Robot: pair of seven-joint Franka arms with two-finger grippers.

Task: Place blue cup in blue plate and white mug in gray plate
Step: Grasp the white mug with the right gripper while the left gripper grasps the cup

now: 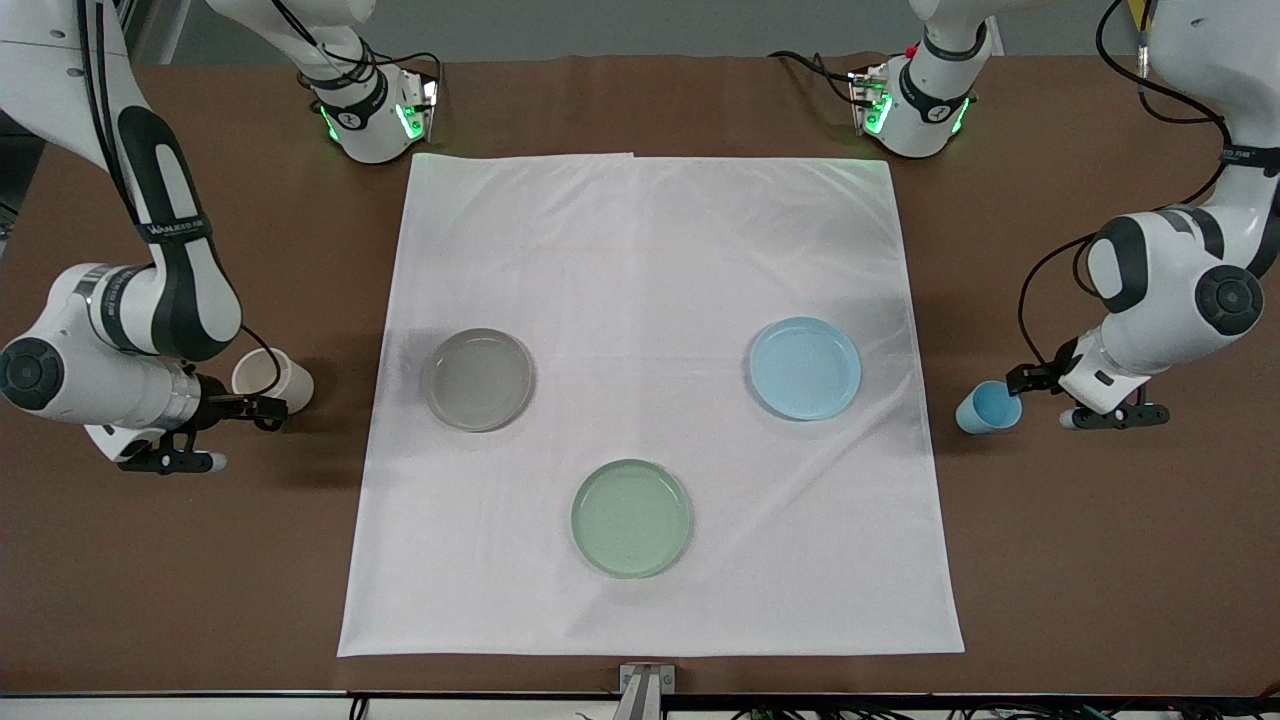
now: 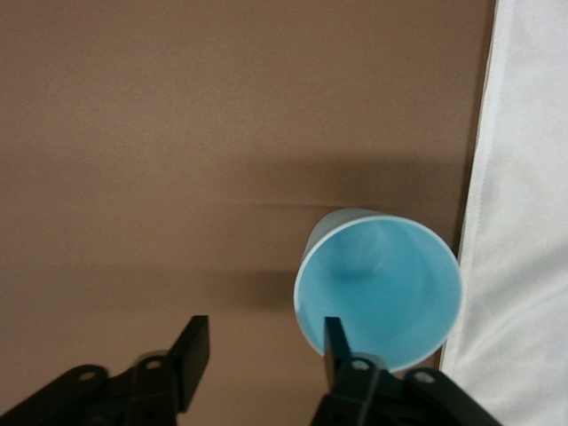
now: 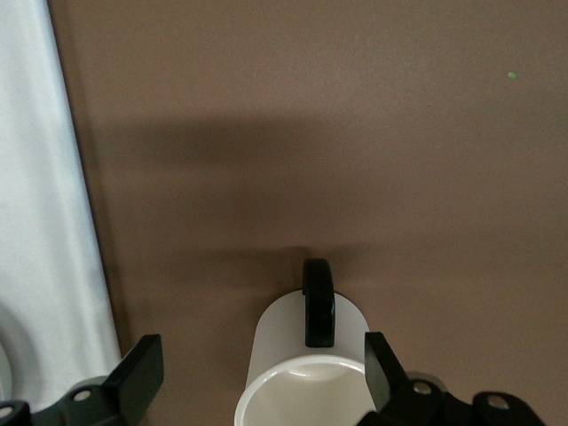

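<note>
Brown surface [image 1: 1100, 560], white cloth [image 1: 650, 300] laid over its middle

- Blue cup [image 1: 988, 408]: upright on bare surface beside the cloth edge, at the left arm's end. Left end effector [image 2: 262, 351] low at it, fingers spread wide, one finger at the cup's rim, nothing gripped
- White mug [image 1: 272, 379]: on bare surface at the right arm's end, dark handle [image 3: 318, 302] turned away from the wrist. Right end effector [image 3: 262, 373] spread wide about it, not closed
- Blue plate [image 1: 805, 367]: on the cloth toward the left arm's end, empty
- Gray plate [image 1: 478, 379]: on the cloth toward the right arm's end, empty
- Pale green plate [image 1: 631, 517]: nearest the front camera, empty; no part in the task

Step in hand, by judgement: both arms at the grasp stage. Next move calls for centring the left fingers on the cup wall, closing both, lifting, then carrying each vessel to its plate
</note>
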